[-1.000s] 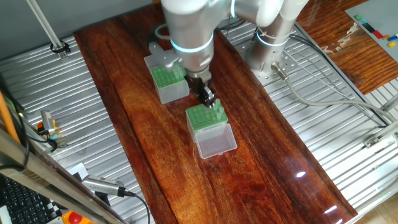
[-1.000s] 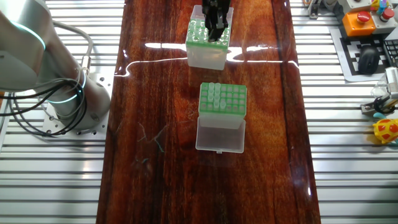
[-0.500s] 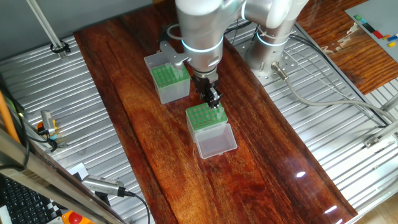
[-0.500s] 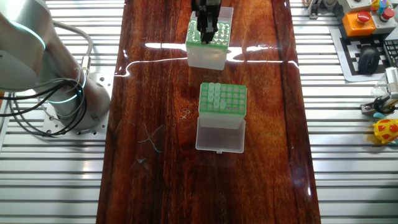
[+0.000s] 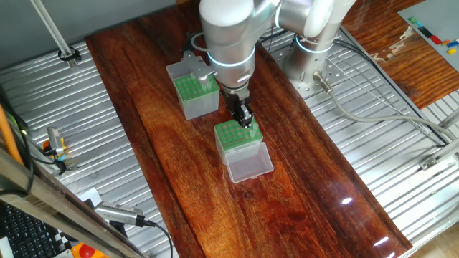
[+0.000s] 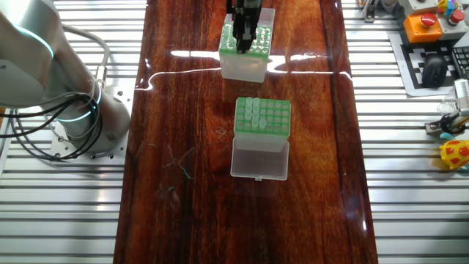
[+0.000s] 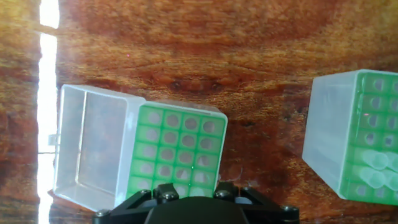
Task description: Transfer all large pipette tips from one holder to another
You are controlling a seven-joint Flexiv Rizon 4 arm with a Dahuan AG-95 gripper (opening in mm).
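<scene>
Fingers: my end effector fingertips are in sight; they're set partly open.
Arm: I'm hanging upright over the clear-sided holder, away from the worktop edge.

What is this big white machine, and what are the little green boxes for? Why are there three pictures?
The white machine is a robot arm. At its end is a dark tool with two fingers for picking things up. Two pictures come from cameras fixed on opposite sides of the wooden table. The third comes from a camera on the robot's hand, looking down.

On the table stand two boxes with green tops full of holes. The holes hold pipette tips, small plastic cones used in labs. A row of them stands in one of the clear-sided boxes. The tool hangs over the box with the clear lid. I can't tell if it holds a tip right now.
</scene>
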